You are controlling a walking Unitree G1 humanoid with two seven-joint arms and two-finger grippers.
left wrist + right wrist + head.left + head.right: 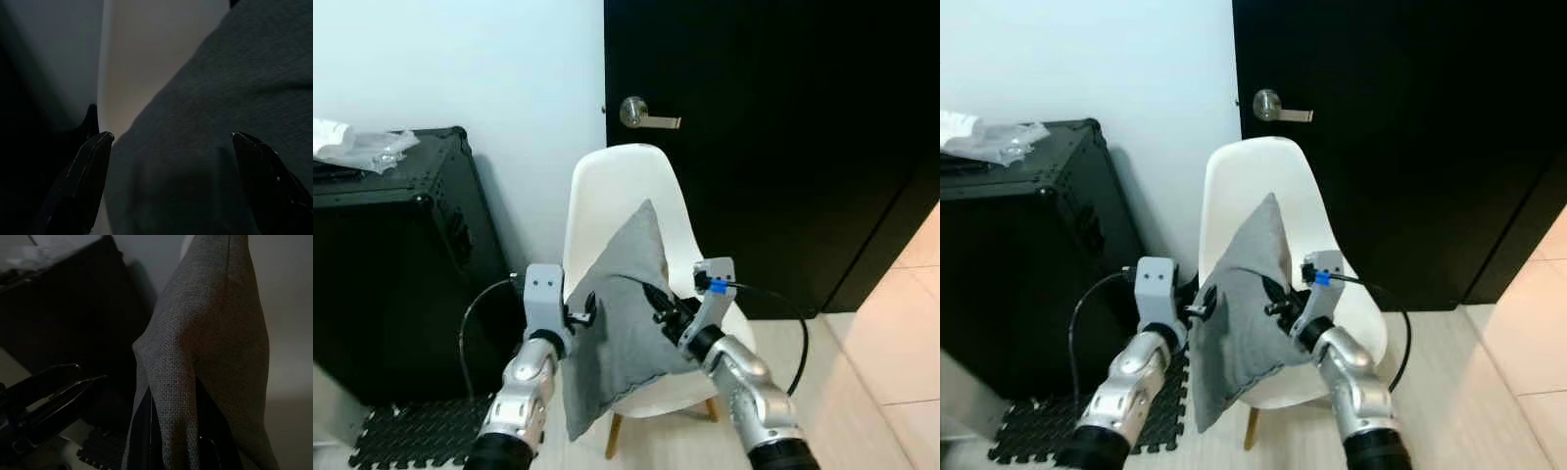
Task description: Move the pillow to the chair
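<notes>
Grey pillow (625, 313): clamped in right gripper (664, 311) jaws; left gripper (168, 147) jaws parted (fabric between). Behind: white chair (617, 186), black case (391, 264) beside.

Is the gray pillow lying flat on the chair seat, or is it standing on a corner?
On a corner. The pillow hangs diamond-wise, one corner up, held between the left gripper and right gripper before the white chair. Whether it touches the seat, cannot tell.

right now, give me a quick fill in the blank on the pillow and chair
1. The grey pillow is held in front of a ____ chair.
2. Behind the chair is a black ____ with a silver handle.
3. The right gripper pinches the ____.

Missing: white; door; pillow
</notes>
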